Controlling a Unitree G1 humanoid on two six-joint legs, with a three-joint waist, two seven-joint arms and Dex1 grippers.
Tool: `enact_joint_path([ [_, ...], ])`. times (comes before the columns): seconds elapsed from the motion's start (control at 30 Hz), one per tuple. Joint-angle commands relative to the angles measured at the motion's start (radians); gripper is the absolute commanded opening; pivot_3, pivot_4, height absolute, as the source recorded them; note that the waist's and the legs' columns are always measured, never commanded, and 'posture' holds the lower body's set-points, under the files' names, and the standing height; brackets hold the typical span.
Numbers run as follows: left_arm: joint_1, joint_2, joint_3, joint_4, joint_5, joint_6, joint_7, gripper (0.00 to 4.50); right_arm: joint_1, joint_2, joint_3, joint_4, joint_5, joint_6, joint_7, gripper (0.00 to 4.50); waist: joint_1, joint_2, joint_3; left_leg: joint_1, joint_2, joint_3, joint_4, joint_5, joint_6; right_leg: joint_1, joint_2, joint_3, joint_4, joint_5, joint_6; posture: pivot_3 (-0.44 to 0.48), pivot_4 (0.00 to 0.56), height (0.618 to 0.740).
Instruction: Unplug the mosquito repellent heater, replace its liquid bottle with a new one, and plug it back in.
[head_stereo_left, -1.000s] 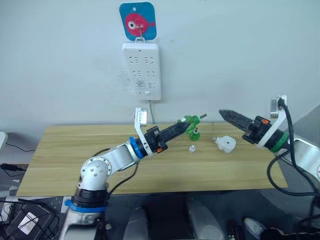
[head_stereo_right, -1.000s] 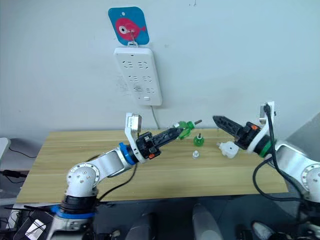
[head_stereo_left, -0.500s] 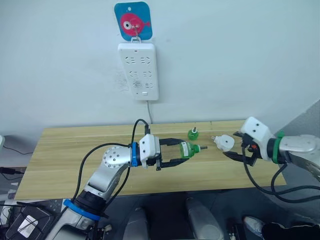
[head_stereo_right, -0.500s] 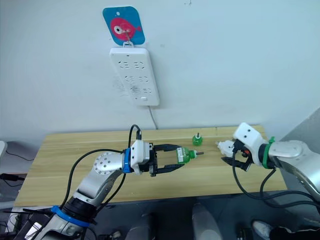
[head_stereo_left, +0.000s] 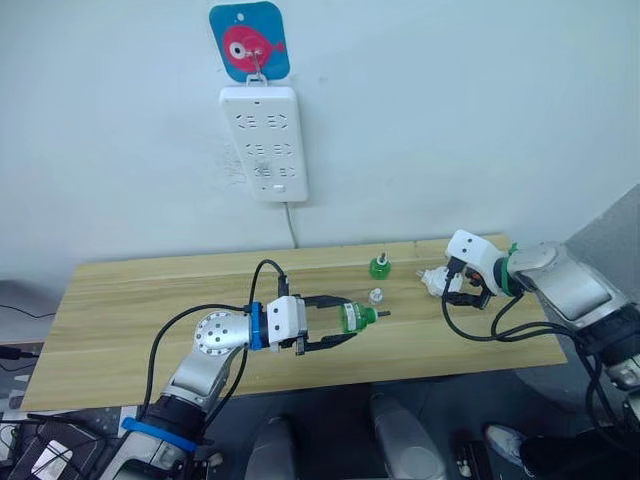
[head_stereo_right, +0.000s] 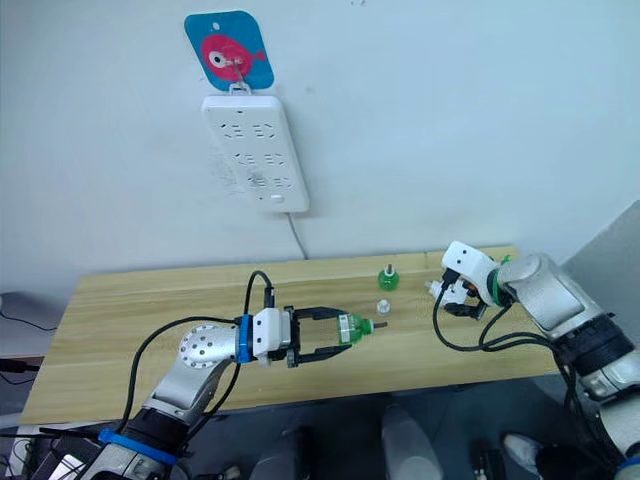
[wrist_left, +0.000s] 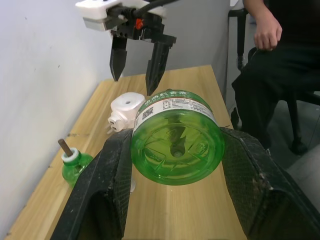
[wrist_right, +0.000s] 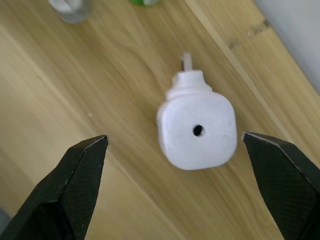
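Left gripper (head_stereo_left: 340, 328) clenched on new bottle (head_stereo_left: 353, 318), wick forward for insertion; right gripper (wrist_right: 175, 150) spread above unplugged heater (wrist_right: 197, 129), poised to grasp.

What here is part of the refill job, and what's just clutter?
Job:
- heater, lying unplugged on the table
- uncapped green bottle in the left gripper
- green bottle standing on the table
- power strip on the wall
- clear cap
- right gripper, open over the heater

Clutter:
- fish hook plate
- seated person
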Motion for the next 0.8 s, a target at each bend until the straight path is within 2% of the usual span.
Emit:
enact_joint_path([
  [0.03, 0.011, 0.002, 0.019, -0.053, 0.001, 0.006, 0.010, 2.29, -0.038, 0.034, -0.007, 0.070, -0.052, -0.040, 0.049, 4.50, -0.004, 0.000, 0.000, 0.000, 0.000, 0.000, 0.000, 0.000, 0.000, 0.000, 0.000, 0.000, 0.000, 0.000, 0.000, -0.295, 0.255, 0.740],
  [0.53, 0.040, 0.013, 0.023, -0.092, 0.009, 0.032, 0.017, 2.29, -0.171, 0.184, 0.002, 0.435, -0.240, -0.218, 0.204, 4.50, -0.013, 0.000, 0.000, 0.001, 0.000, -0.001, 0.000, 0.000, 0.000, 0.001, 0.000, -0.001, 0.001, 0.001, -0.001, -0.266, 0.241, 0.740],
  [0.8, 0.048, 0.022, 0.026, -0.101, 0.010, 0.042, 0.026, 2.29, -0.215, 0.231, -0.015, 0.606, -0.308, -0.307, 0.201, 4.50, -0.014, 0.000, 0.000, 0.002, 0.000, -0.001, 0.000, 0.000, 0.000, 0.002, 0.000, -0.001, 0.001, 0.001, -0.001, -0.258, 0.234, 0.740],
])
